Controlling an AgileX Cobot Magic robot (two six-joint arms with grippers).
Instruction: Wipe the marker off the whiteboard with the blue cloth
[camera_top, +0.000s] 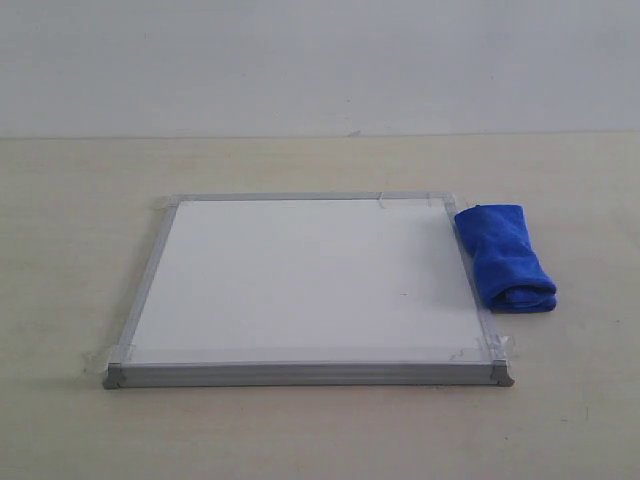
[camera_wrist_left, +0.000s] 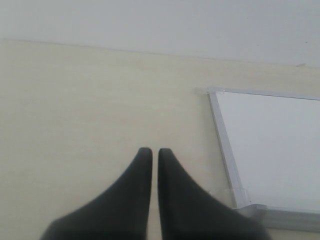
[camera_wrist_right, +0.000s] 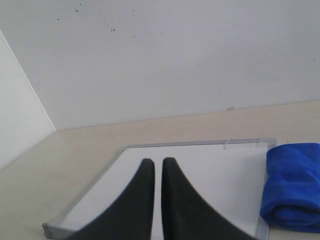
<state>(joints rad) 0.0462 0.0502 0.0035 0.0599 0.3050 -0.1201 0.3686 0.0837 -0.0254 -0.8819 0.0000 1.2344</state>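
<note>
The whiteboard (camera_top: 300, 280) lies flat on the table, silver-framed, with clear tape at its corners. No red marker line shows on its white surface in any view. The blue cloth (camera_top: 505, 258) lies folded on the table, touching the board's right edge. Neither gripper appears in the exterior view. In the left wrist view my left gripper (camera_wrist_left: 151, 151) is shut and empty over bare table, beside the whiteboard (camera_wrist_left: 270, 145). In the right wrist view my right gripper (camera_wrist_right: 158, 161) is shut and empty above the whiteboard (camera_wrist_right: 210, 175), with the blue cloth (camera_wrist_right: 292, 185) off to one side.
A pale wooden table (camera_top: 60, 250) carries the board and cloth, with bare surface on all sides. A plain white wall (camera_top: 300, 60) rises behind it.
</note>
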